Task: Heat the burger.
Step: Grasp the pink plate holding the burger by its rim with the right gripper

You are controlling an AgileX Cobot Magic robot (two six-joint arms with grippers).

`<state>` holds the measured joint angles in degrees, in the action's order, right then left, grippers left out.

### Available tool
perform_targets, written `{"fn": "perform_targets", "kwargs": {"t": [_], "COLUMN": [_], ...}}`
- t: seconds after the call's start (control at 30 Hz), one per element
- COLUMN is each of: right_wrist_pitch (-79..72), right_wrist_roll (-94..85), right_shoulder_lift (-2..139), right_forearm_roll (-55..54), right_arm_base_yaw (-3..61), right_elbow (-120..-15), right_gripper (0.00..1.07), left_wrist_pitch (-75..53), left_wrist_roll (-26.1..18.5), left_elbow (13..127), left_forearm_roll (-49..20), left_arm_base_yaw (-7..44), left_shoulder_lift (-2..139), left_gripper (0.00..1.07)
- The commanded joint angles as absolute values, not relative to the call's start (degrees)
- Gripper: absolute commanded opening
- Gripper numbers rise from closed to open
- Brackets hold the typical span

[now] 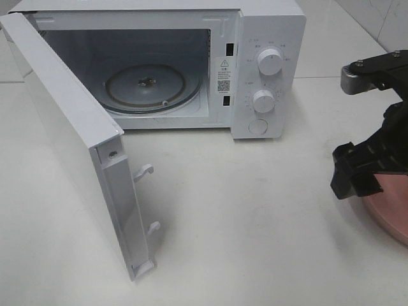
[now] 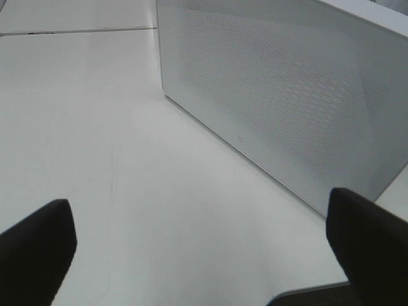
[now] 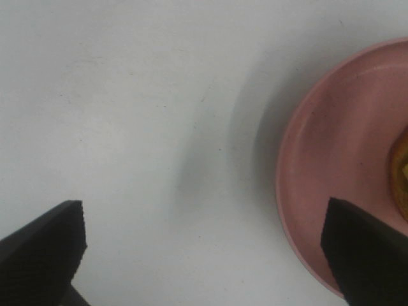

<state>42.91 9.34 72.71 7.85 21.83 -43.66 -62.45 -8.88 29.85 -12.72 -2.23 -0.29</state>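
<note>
1. Right end effector (image 1: 357, 169), jaws apart, hovers at the bench's (image 1: 255, 223) right edge over the pink plate (image 1: 390, 220); the microwave (image 1: 268, 64) gapes open.
2. Left end effector (image 2: 204, 255), jaws apart, is empty beside the door (image 2: 287, 95).
3. The burger (image 3: 402, 172) sits on the plate, far right. A shallow rim grip could tip it off.

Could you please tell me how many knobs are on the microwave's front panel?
2, on the microwave right of its opening: the upper knob and, directly below, the lower knob. The flat button beneath is not counted.
</note>
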Motion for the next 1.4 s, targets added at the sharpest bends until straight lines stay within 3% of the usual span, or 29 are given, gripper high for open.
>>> {"fn": "perform_targets", "kwargs": {"t": [0.03, 0.43, 1.1, 1.4], "right_wrist_pitch": [44.1, 42.6, 33.7, 29.5], "right_wrist_roll": [8.8, 8.5, 7.8, 7.3], "right_shoulder_lift": [72.5, 78.4, 92.4, 96.1], "right_forearm_roll": [8.5, 8.5, 11.3, 10.8], "right_arm_base_yaw": [20.1, 12.9, 12.0, 7.5], "right_elbow": [-43.9, -43.9, -43.9, -43.9], "right_gripper": [0.95, 0.92, 0.89, 0.88], "left_wrist_pitch": [-61.6, -61.6, -61.6, -61.6], "left_wrist_roll": [-8.8, -8.8, -8.8, -8.9], "left_elbow": [29.7, 29.7, 29.7, 29.7], "left_forearm_roll": [-13.2, -13.2, -13.2, -13.2], "left_arm_base_yaw": [-2.5, -2.5, -2.5, -2.5], "left_shoulder_lift": [-1.3, -1.3, -1.3, -1.3], "left_gripper": [1.00, 1.00, 1.00, 1.00]}}
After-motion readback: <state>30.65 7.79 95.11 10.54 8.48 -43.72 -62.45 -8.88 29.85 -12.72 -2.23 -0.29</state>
